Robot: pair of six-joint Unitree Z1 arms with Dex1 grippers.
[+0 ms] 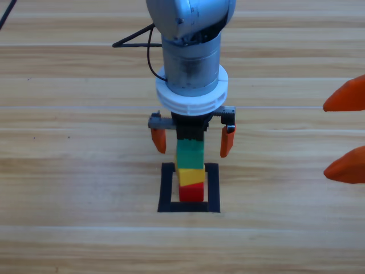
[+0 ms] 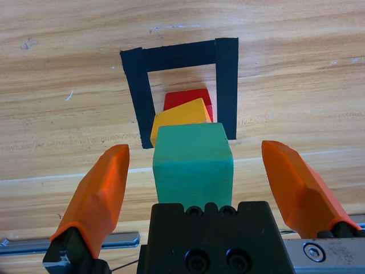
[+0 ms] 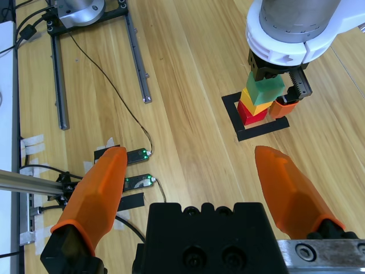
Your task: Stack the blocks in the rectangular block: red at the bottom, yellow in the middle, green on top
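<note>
Rectangular block [image 1: 166, 188] holds red [image 1: 192, 192], yellow [image 1: 190, 176], green [image 1: 190, 154] stacked, yellow skewed. Left gripper [image 1: 192, 141] open astride green; right gripper [image 1: 345, 132] open at right edge.

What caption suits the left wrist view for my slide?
Open left gripper straddling green block atop yellow and red.

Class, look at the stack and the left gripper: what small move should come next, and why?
Probably lift the left gripper straight up. Its jaws are open and clear of the green cube, which sits on yellow over red inside the tape square.
</note>
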